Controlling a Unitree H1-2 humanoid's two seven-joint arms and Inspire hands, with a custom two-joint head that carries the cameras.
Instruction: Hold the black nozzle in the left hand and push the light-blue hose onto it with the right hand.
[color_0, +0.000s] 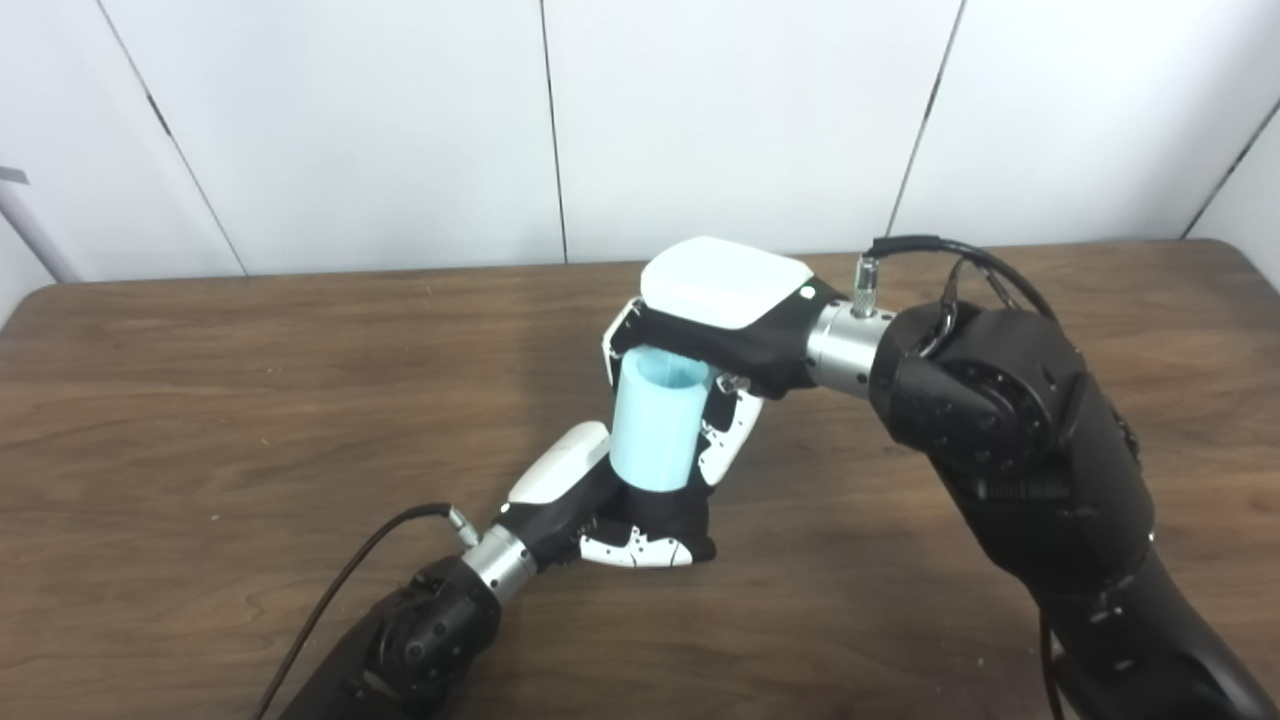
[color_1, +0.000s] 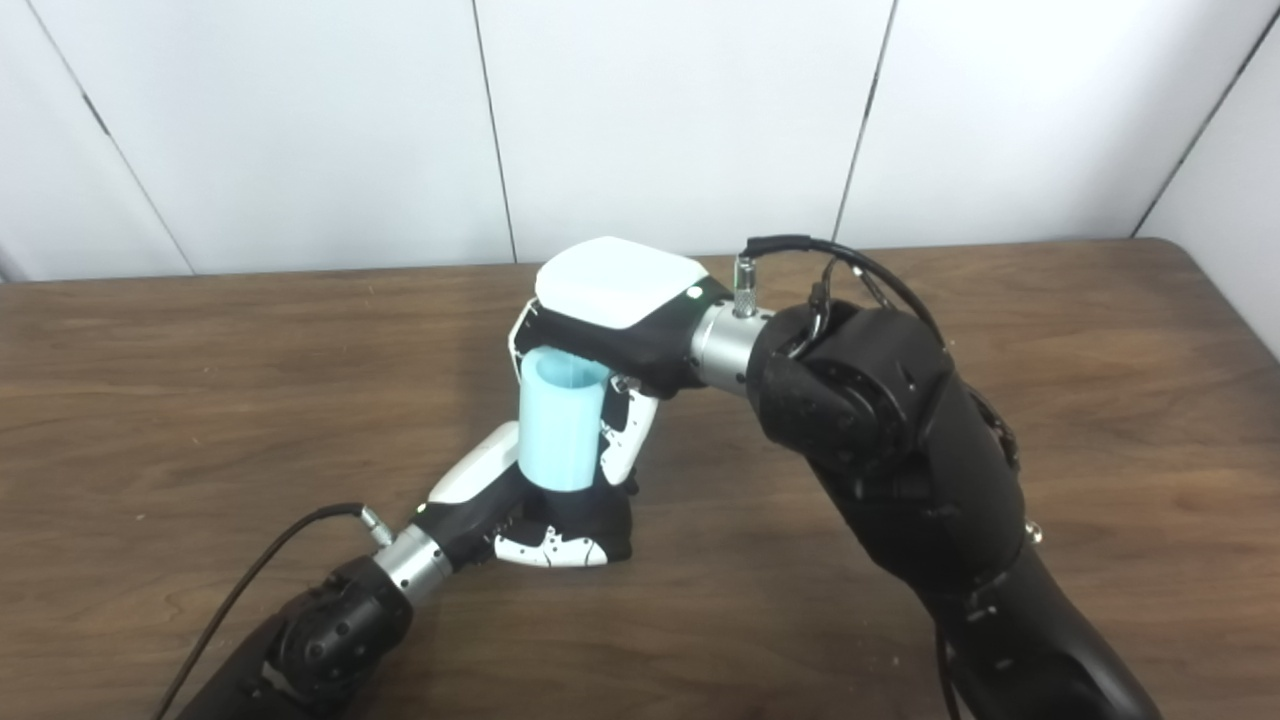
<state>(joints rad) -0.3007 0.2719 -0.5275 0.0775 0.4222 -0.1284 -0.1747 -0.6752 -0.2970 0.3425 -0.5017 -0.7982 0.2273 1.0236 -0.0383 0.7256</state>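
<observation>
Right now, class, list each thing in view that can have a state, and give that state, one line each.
Light-blue hose: upright, held near its top, lower end down at the left hand.
Right hand: shut on the hose.
Left hand: closed around something dark right under the hose's base.
Black nozzle: hidden, cannot tell.

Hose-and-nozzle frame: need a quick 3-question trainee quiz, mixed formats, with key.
1. True or false: the light-blue hose lies flat on the table.
2. Multiple choice: which hand grips the hose from above? A) left hand B) right hand C) neither
3. Short answer: can the black nozzle be clearly made out in either view?

Key:
1. False; it stands roughly upright between the two hands, above the table.
2. B
3. No; the left hand is closed around something dark right under the hose's lower end, but its fingers and the hose hide what it is.
</observation>
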